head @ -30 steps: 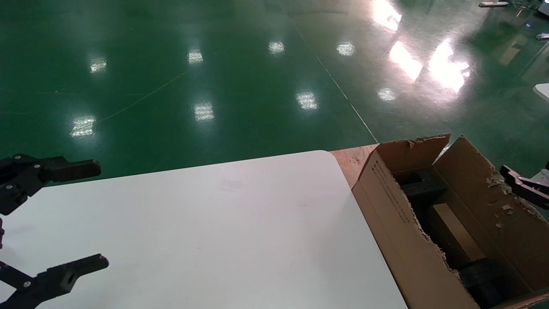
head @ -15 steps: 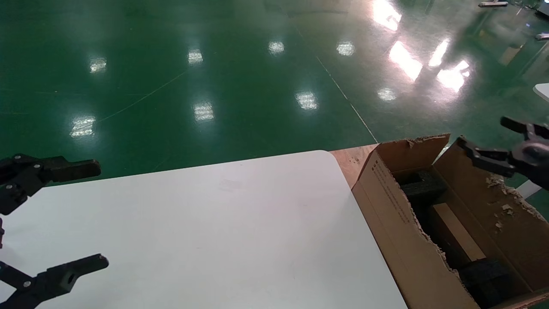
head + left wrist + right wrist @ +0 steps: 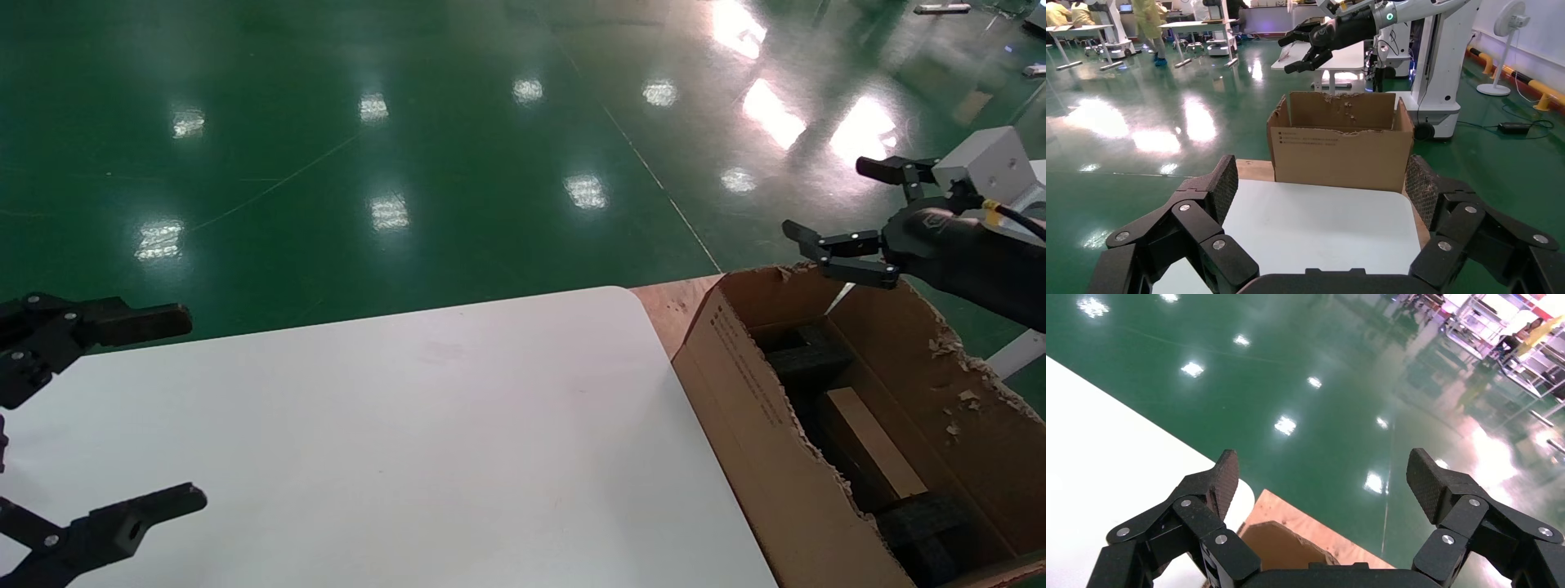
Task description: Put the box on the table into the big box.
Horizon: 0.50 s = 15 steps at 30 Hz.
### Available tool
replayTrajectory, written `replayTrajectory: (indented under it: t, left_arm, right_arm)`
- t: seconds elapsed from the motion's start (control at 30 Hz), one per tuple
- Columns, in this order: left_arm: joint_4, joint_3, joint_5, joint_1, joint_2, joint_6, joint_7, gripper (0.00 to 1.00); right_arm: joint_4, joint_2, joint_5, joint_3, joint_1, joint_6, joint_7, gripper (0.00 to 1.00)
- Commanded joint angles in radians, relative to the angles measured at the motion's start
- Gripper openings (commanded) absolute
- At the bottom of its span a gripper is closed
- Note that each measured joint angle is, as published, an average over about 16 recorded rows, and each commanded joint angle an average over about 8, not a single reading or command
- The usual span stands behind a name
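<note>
box already inside, right hand empty above the carton

at the lower left of the head view the left hand [image 3: 106, 425] sits parked, fingers spread wide, holding nothing. one flat white counter [image 3: 392, 441] carries nothing in view. lower right, one large brown corrugated carton with torn flaps [image 3: 760, 425] holds one small brown cardboard box [image 3: 870, 445] between two black foam blocks [image 3: 805, 351]. above its far rim the right hand [image 3: 850, 212] hangs wide open and empty. i judge placing done; next is parking that arm.
</note>
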Motion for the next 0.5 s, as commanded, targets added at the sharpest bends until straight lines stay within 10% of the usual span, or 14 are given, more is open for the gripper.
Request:
replayTrajectory:
  t: [0.03, 0.5]
  left_arm:
    - [0.0, 0.0, 0.0, 0.0, 0.0, 0.0, 0.0, 1.0]
    - [0.0, 0.0, 0.0, 0.0, 0.0, 0.0, 0.0, 1.0]
  right_arm:
    - [0.009, -0.01, -0.005, -0.001, -0.001, 0.006, -0.002, 1.0]
    - [0.001, -0.083, -0.094, 0.301, -0.215, -0.12, 0.098, 1.0]
